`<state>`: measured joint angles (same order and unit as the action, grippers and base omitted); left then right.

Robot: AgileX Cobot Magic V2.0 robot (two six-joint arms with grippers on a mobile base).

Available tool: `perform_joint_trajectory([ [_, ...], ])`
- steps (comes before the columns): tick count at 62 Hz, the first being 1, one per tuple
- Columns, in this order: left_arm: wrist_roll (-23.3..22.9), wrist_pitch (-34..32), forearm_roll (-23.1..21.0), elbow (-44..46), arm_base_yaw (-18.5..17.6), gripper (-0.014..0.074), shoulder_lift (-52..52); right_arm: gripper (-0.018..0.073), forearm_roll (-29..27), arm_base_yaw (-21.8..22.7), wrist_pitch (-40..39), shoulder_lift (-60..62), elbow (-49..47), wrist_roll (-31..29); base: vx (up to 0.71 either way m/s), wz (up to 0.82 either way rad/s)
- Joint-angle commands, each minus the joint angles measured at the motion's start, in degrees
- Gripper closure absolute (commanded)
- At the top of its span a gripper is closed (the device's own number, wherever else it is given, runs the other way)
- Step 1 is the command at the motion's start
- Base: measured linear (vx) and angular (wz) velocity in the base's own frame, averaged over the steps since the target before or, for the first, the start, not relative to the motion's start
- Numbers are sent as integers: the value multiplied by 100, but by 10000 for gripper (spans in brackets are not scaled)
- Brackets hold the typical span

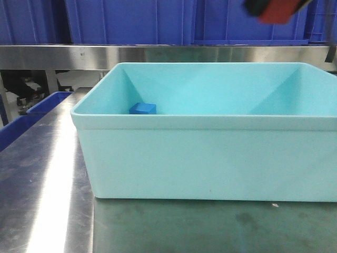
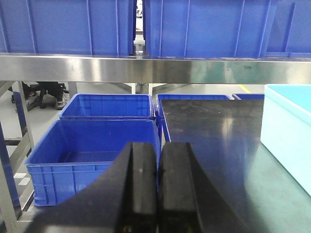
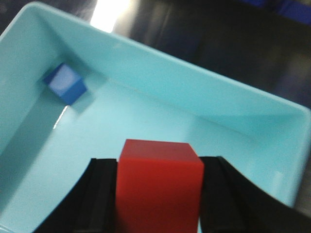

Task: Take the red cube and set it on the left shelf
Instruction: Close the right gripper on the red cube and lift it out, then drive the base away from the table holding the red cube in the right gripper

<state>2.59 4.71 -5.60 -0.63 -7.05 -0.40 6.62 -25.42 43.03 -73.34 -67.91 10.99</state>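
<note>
My right gripper [image 3: 159,167] is shut on the red cube [image 3: 158,187], which fills the gap between the two black fingers, held well above the light-blue tub [image 3: 204,87]. From the front, the red cube [image 1: 276,13] shows blurred at the top right, in front of the dark-blue crates. The left shelf [image 1: 158,52] runs as a steel rail behind the tub, lined with dark-blue crates [image 1: 131,21]. My left gripper [image 2: 157,162] is shut with nothing in it, low over the left edge of the steel tabletop [image 2: 218,136]. The left shelf [image 2: 146,68] crosses that view too.
A small blue cube [image 1: 143,108] lies in the tub's far left corner, seen also as the blue cube [image 3: 65,83] from the right wrist. Open blue crates [image 2: 92,150] stand on the floor left of the table. The tub [image 1: 210,158] takes up most of the tabletop's right side.
</note>
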Motion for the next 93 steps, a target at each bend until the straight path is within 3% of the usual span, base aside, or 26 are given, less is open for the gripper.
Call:
perform_joint_trajectory([
  [1, -31, -517, -20, -136, -31, 496, -83, 380, 162, 485, -187, 683, 241, 1, 0, 0],
  [10, -31, -517, -20, -136, -31, 495, -83, 380, 338, 1205, -192, 1613, 1047, -23, 0, 0],
  [15, -31, -517, -20, -136, -31, 495, -83, 380, 543, 1384, -250, 2173, 1490, -23, 0, 0],
  [31, -31, -517, -20, -136, -31, 495, -83, 380, 722, 1407, -741, 4110, 3036, -23, 0, 0],
  [51, -31, -517, -20, -136, -31, 495, -83, 380, 722, 1407, -844, 6194, 4049, -23, 0, 0],
  [93, -31, -517, -20, -136, -31, 496, -83, 380, 722, 1407, -763, 6610, 4131, -23, 0, 3],
])
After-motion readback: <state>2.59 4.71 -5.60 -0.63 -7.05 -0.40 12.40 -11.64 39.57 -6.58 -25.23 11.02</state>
